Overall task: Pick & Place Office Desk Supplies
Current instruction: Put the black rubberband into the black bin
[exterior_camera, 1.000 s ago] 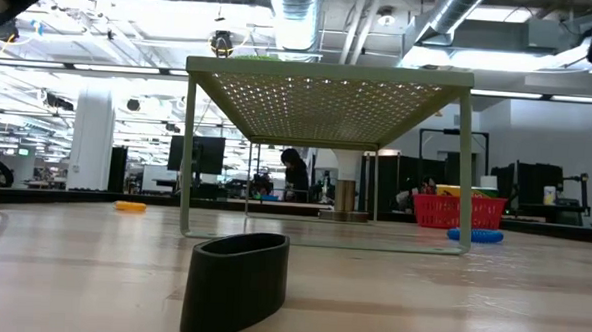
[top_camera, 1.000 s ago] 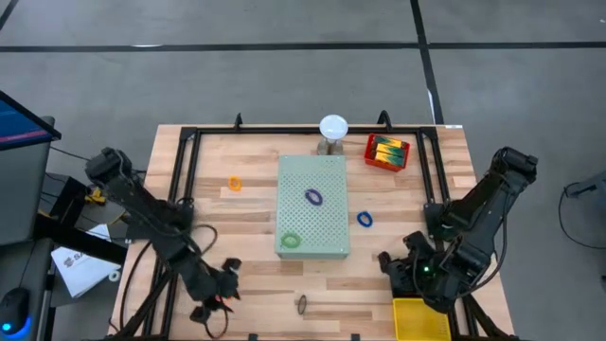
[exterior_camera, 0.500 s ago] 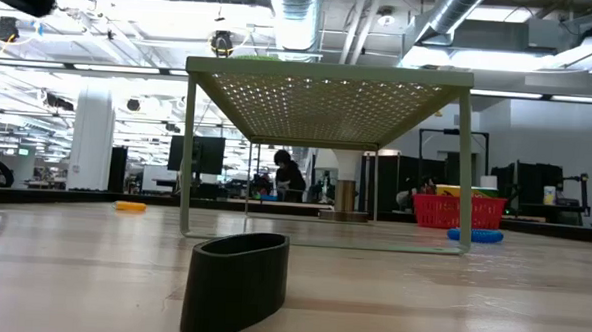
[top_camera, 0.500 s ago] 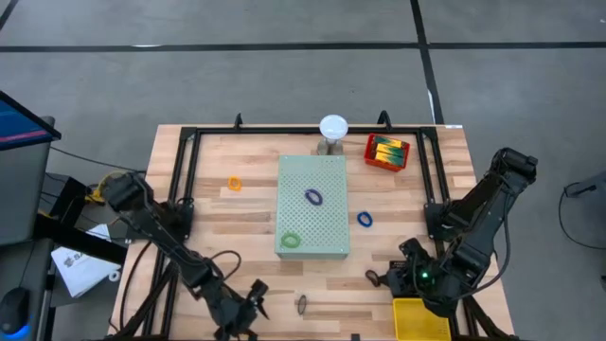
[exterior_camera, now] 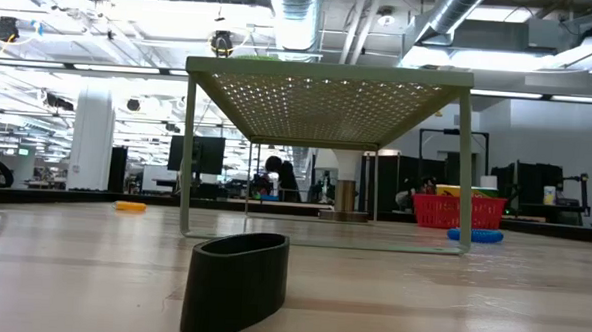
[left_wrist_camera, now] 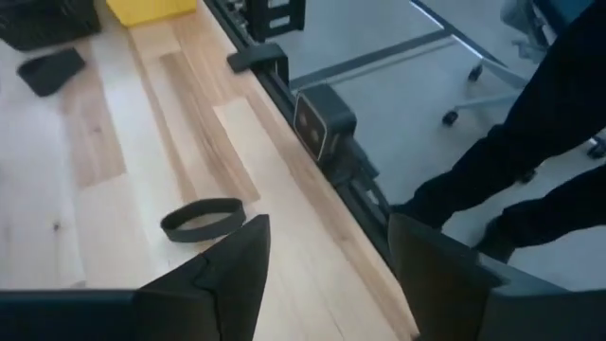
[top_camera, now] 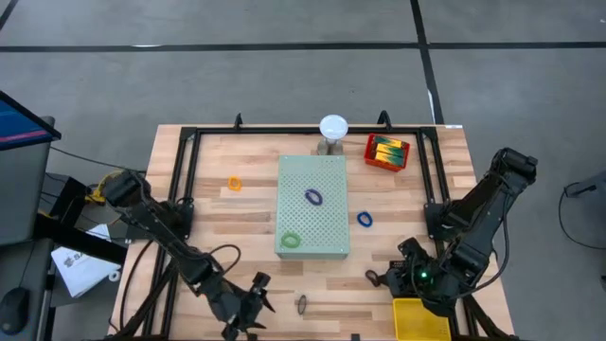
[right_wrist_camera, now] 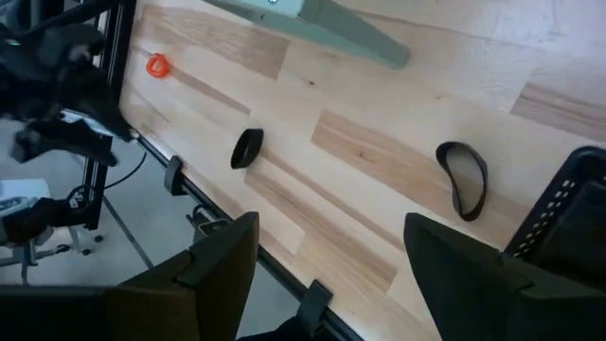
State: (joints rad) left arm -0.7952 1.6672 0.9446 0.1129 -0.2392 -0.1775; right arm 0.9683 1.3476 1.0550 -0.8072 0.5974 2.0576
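Observation:
A black band loop (top_camera: 301,304) stands on its edge near the table's near edge, seen close in the low view (exterior_camera: 236,284). My left gripper (top_camera: 253,303) hovers open just to its left; the loop (left_wrist_camera: 202,220) lies ahead of its open fingers (left_wrist_camera: 327,275). A second black loop (right_wrist_camera: 464,178) lies by my right gripper (top_camera: 388,278), which hangs open (right_wrist_camera: 331,275) at the near right. An orange loop (top_camera: 234,184) and a blue loop (top_camera: 365,219) lie on the table. A purple loop (top_camera: 313,197) and a green loop (top_camera: 290,241) lie on the pale-green board (top_camera: 327,175).
A red basket (top_camera: 386,152) with a yellow-green box stands at the far right, beside the white dome (top_camera: 332,126). A yellow bin (top_camera: 414,317) sits at the near right corner. A black frame rail (top_camera: 185,175) runs around the table.
My left gripper has swung along the near edge toward the table's right, closing in on the black loop, and has rolled about its own line. The loops have stayed where they were.

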